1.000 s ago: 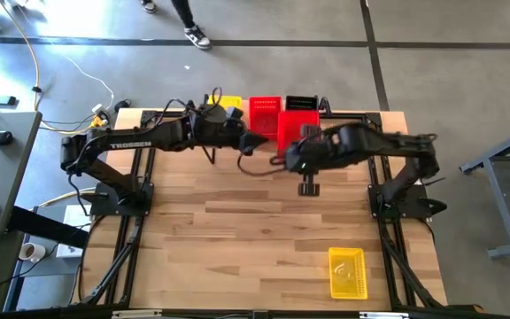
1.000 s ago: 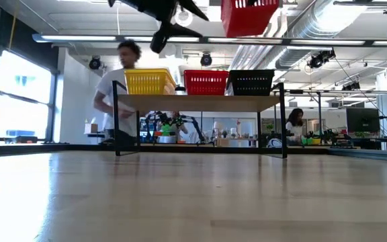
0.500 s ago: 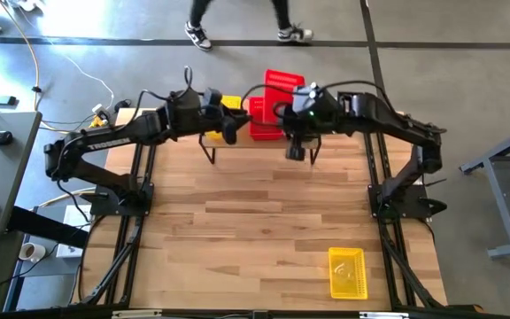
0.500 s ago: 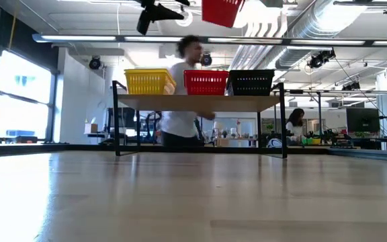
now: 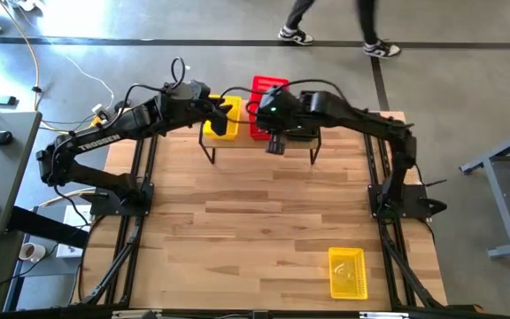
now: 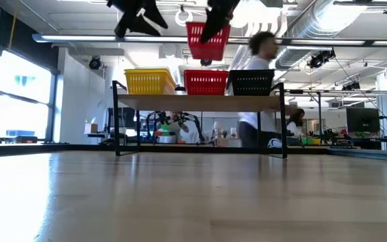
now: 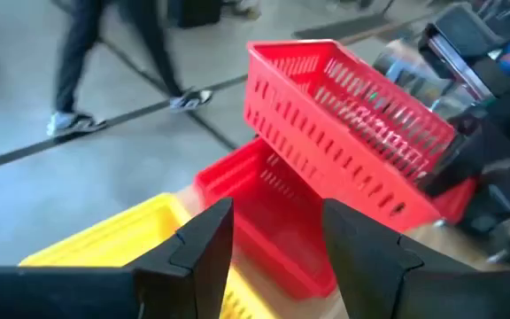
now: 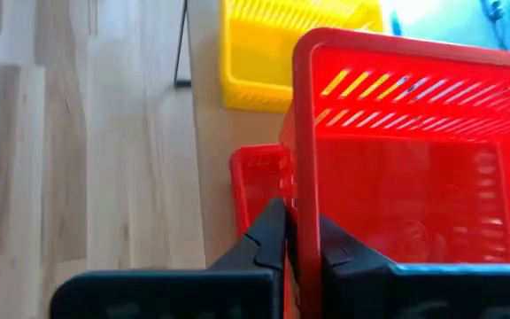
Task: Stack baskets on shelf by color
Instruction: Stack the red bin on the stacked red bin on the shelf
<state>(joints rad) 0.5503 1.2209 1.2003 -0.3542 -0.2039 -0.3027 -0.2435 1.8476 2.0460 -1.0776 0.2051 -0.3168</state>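
1. Right gripper [image 8: 292, 232]: the fingers are clamped on the near wall of a red basket [image 8: 414, 151]. In the low view this carried red basket [image 6: 203, 39] hangs in the air at upper centre of the frame, tilted, directly above the shelf's middle position and not touching anything below.
2. Left gripper [image 7: 268, 232]: the fingers stand apart and hold nothing. In the high view it [image 5: 222, 111] sits at upper centre-left of the frame, over the shelf's yellow end.
3. Shelf [image 6: 200, 102]: it stands at the far edge of the table [image 5: 264, 221], centre of the low view. On top, from the frame's left to its right, sit a yellow basket [image 6: 149, 81], a second red basket [image 6: 205, 82] and a black basket [image 6: 251, 82].
4. Loose basket: another yellow basket [image 5: 346, 271] lies on the table at lower right of the high view, well apart from the shelf.
5. Background: a person [image 6: 259, 87] is blurred behind the shelf, right of centre in the low view; the legs [image 5: 339, 22] show at the top edge of the high view.
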